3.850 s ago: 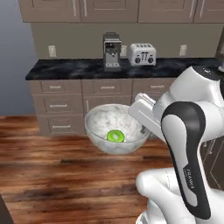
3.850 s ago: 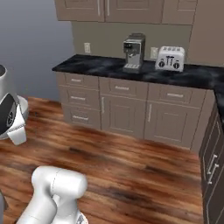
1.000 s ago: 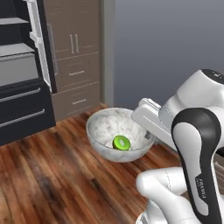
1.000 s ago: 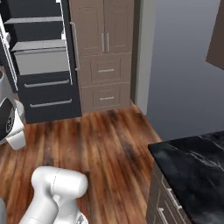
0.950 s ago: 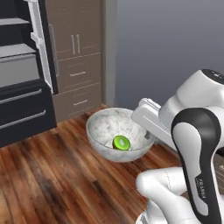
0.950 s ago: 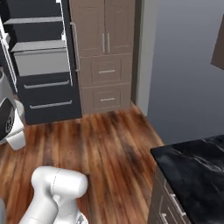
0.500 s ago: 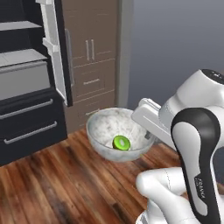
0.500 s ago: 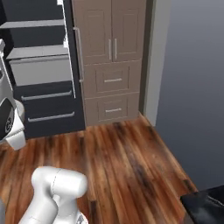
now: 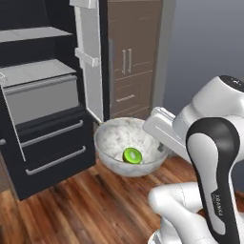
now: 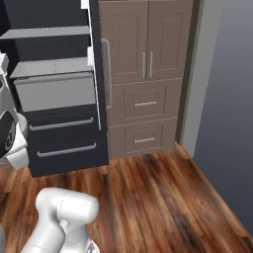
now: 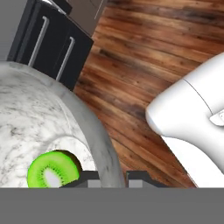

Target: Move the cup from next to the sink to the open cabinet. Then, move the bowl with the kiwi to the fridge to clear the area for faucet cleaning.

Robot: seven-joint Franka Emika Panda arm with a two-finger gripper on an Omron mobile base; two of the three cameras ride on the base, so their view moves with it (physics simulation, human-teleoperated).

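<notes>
My gripper (image 11: pixel 113 177) is shut on the right rim of the marble-look bowl (image 9: pixel 114 143), which hangs level in the air above the wood floor. The green kiwi (image 9: pixel 132 155) lies at the bottom of the bowl (image 11: pixel 30 113), and the kiwi (image 11: pixel 52 169) sits just left of my fingertips. The black fridge (image 9: pixel 43 95) stands open just beyond the bowl to the left, with grey shelves and drawers showing. Its grey-lined door (image 9: pixel 90 62) is swung out behind the bowl. The fridge (image 10: pixel 54 94) fills the left of the right base view. The cup, sink, open cabinet and faucet are out of view.
Tall taupe-brown cabinets (image 9: pixel 128 62) with drawers stand right of the fridge (image 10: pixel 143 69). A grey wall (image 10: pixel 227 99) closes the right side. Wood floor (image 10: pixel 158 197) lies open in front of the fridge and cabinets.
The whole scene has shifted as the base moved: the fridge now looms larger and nearer the bowl. The bowl with the kiwi stays in my shut gripper, unmoved relative to the arm.
</notes>
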